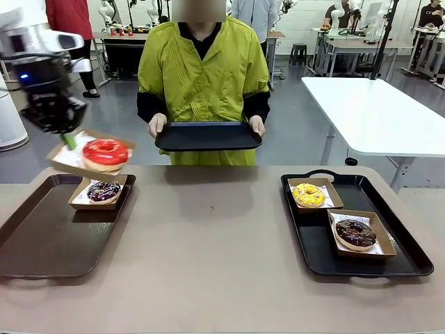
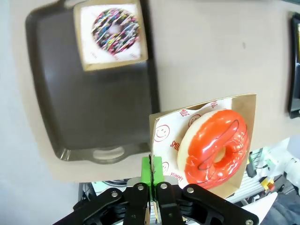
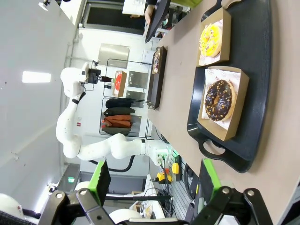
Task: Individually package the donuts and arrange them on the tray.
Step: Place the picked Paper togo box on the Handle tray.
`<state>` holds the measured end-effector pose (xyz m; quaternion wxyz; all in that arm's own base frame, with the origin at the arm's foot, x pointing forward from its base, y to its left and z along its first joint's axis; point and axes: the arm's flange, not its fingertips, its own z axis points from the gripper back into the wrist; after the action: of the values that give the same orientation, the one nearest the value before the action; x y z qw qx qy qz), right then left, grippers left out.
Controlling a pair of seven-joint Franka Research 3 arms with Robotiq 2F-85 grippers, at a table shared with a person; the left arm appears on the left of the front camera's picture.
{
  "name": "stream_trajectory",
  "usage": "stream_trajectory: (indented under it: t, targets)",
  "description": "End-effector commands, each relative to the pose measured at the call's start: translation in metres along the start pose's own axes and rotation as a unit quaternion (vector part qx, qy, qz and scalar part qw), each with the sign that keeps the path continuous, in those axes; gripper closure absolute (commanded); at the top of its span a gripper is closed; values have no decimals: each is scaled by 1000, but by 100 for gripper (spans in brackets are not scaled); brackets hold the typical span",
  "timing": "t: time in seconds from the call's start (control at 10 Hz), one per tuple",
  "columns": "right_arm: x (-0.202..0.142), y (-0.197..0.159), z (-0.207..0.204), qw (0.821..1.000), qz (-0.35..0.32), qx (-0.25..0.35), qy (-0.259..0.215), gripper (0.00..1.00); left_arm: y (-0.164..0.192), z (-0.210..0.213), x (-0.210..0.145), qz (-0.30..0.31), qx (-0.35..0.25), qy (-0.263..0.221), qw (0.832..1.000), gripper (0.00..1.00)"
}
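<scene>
My left gripper (image 1: 68, 139) is shut on the rim of a cardboard box (image 1: 73, 158) that holds the red donut (image 1: 106, 151), tilted in the air above the left tray (image 1: 42, 236). In the left wrist view the green pads (image 2: 157, 168) pinch the box edge (image 2: 161, 122) beside the red donut (image 2: 215, 147). Under it, the dark sprinkled donut (image 1: 104, 191) sits in its box at that tray's far end. On the right tray (image 1: 403, 257) lie the boxed yellow donut (image 1: 309, 195) and chocolate donut (image 1: 355, 233). My right gripper (image 3: 154, 183) is open and holds nothing, with those two donuts (image 3: 218, 100) ahead of it.
A person across the table holds a dark tray (image 1: 208, 136) in both hands at the far edge. The bare brown tabletop (image 1: 208, 236) lies between the two trays. A white table (image 1: 375, 111) stands beyond at the right.
</scene>
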<state>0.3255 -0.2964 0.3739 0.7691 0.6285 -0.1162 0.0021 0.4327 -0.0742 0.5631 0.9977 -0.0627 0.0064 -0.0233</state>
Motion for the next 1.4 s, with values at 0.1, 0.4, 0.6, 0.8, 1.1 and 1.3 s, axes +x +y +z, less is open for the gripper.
stream_trajectory:
  t: [0.1, 0.4, 0.6, 0.8, 1.1, 1.3]
  targets:
    - [-1, 2, 1, 1000, 0, 5, 1, 0, 55, -15, -41, 17, 2, -25, 1000, 99]
    - [-1, 2, 1, 1000, 0, 5, 1, 0, 98, -37, -48, 24, 12, -20, 999, 99]
    - [-1, 2, 1, 1000, 0, 5, 1, 0, 110, -47, -42, 25, 23, -11, 999, 99]
    - [-1, 2, 1, 1000, 0, 5, 1, 0, 106, -43, -48, 34, 16, -6, 999, 99]
    - [-1, 2, 1, 1000, 0, 5, 1, 0, 106, -43, -48, 34, 16, -6, 999, 99]
    - [-1, 2, 1, 1000, 0, 5, 1, 0, 106, -43, -48, 34, 16, -6, 999, 99]
